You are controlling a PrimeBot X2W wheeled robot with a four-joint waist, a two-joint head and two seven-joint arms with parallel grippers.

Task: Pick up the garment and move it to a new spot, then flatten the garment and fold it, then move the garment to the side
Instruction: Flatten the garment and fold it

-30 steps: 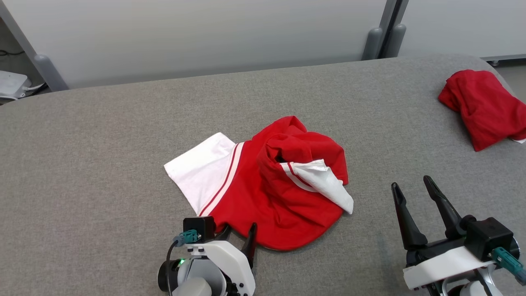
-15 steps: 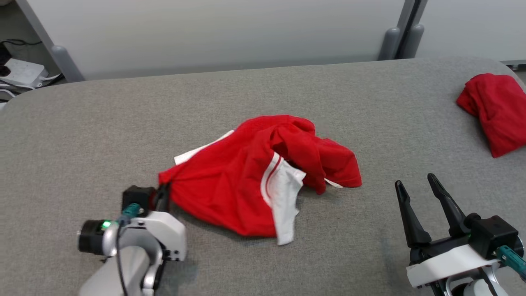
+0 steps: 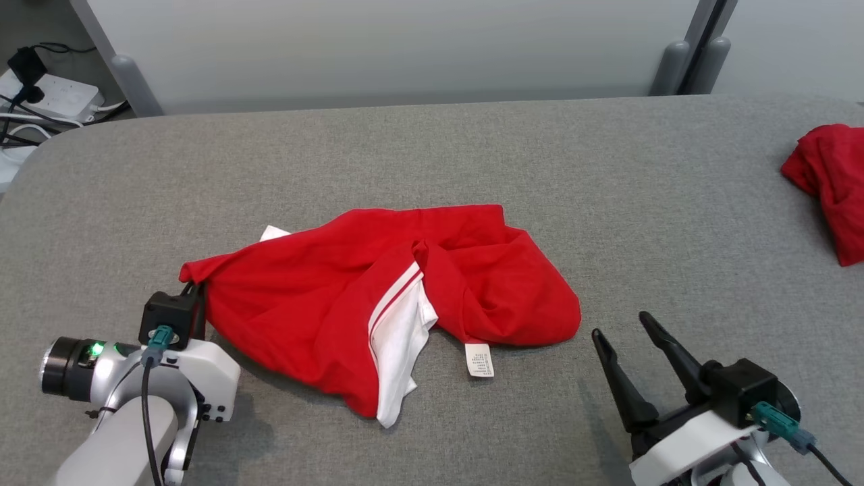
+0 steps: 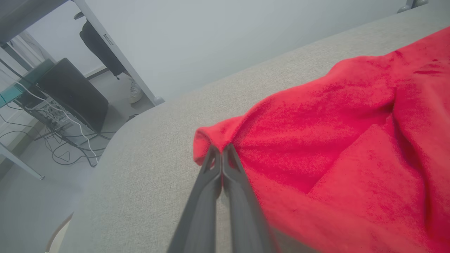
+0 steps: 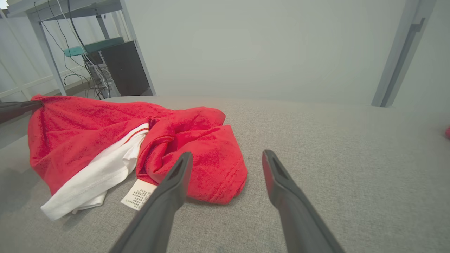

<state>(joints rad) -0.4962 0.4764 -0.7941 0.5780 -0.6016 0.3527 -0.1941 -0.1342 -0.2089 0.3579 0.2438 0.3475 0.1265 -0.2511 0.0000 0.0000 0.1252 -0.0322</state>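
Grey fabric tabletop bears the crumpled red-and-white garment left of centre. The left gripper is clamped on one thin corner, which could slip free under drag. The right gripper stands with fingers apart.

I see the garment, a red shirt with a white sleeve striped at the seam. It lies rumpled and stretched left to right on the grey table, left of the middle. A white label sticks out towards the front edge. Its left corner is bunched to a point, pinched by the left gripper.
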